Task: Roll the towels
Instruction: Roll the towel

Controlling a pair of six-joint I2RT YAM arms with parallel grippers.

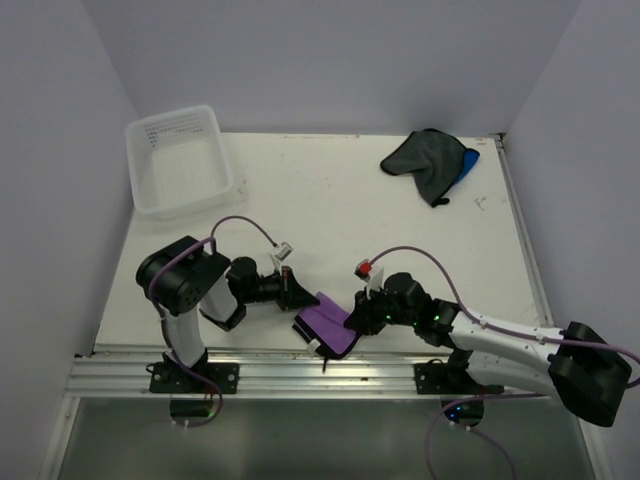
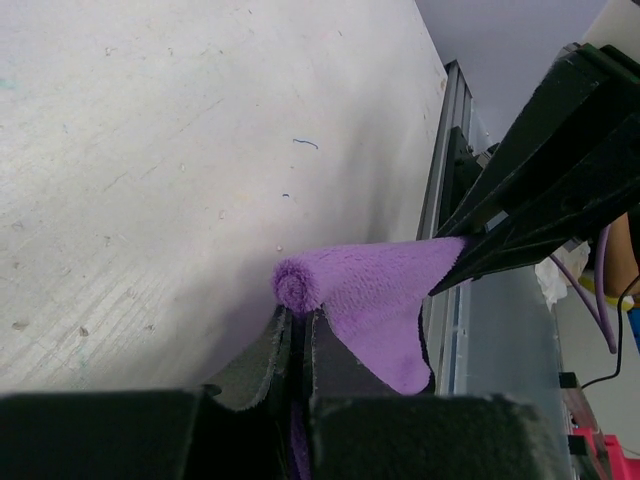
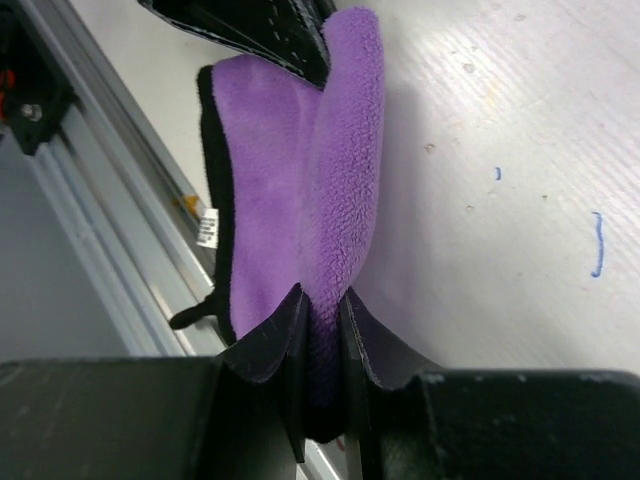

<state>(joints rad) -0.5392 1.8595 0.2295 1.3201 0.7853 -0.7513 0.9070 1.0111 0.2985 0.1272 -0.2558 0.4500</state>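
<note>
A white table (image 1: 330,200) has open room across its middle and far side, while the purple towel (image 1: 330,325), partly rolled into a tight tube, lies right at the near edge with its dark hem against the metal rail (image 1: 300,365). The left gripper (image 1: 300,295) is closed tight on one end of the roll and the right gripper (image 1: 352,318) is pinched onto the opposite end, the two arms crowding in just beside each other. Well apart from them, a dark grey towel (image 1: 425,160) lies heaped over a blue towel (image 1: 470,162) at the far right, and a clear plastic tub (image 1: 190,205) sits at the far-left corner.
</note>
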